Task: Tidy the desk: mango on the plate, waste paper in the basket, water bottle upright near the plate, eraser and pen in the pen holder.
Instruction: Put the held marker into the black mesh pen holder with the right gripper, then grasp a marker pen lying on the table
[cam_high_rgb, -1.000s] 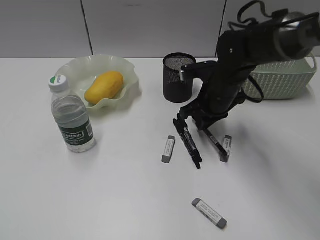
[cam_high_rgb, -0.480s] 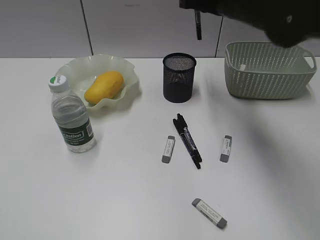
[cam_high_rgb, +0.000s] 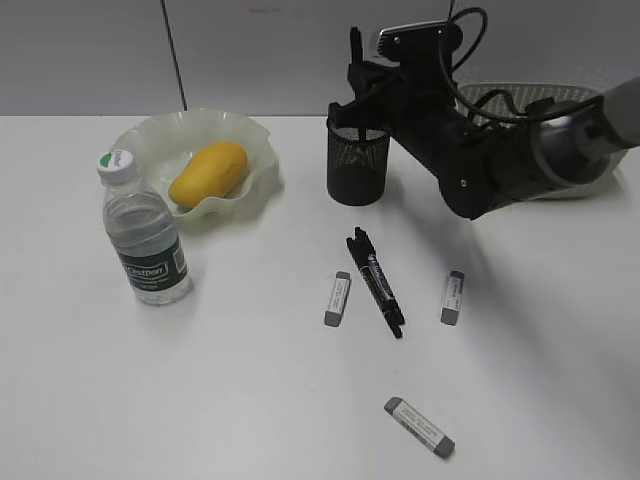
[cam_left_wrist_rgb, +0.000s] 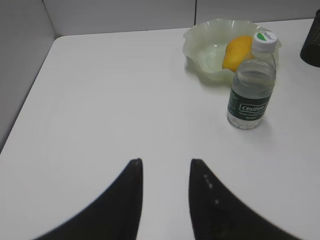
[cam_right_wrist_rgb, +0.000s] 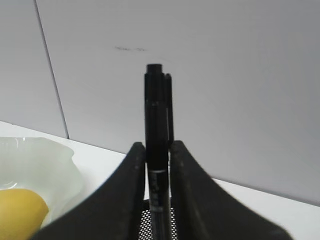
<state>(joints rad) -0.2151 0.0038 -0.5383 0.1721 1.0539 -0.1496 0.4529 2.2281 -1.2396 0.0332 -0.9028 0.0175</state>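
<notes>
1. Right tool (cam_right_wrist_rgb: 157, 165): clamped on an upright black pen (cam_right_wrist_rgb: 157, 125), directly above the pen holder (cam_high_rgb: 357, 160), near the counter (cam_high_rgb: 200, 400) far edge.
2. Left tool (cam_left_wrist_rgb: 165, 172): narrowly parted, holding nothing, over the counter's bare left side.
3. Second pen (cam_high_rgb: 376, 282): lying mid-counter.

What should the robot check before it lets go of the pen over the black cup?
1. Right claw gripping the held pen: ok.
2. Held pen upright: ok.
3. Pen tip over the pen holder opening: ok; mesh rim shows right below in the right wrist view.
4. Pen tip already inside the holder: cannot tell.
5. Pen holder standing upright: ok.
6. Left claw out of the way: ok, open over bare desk.
</notes>
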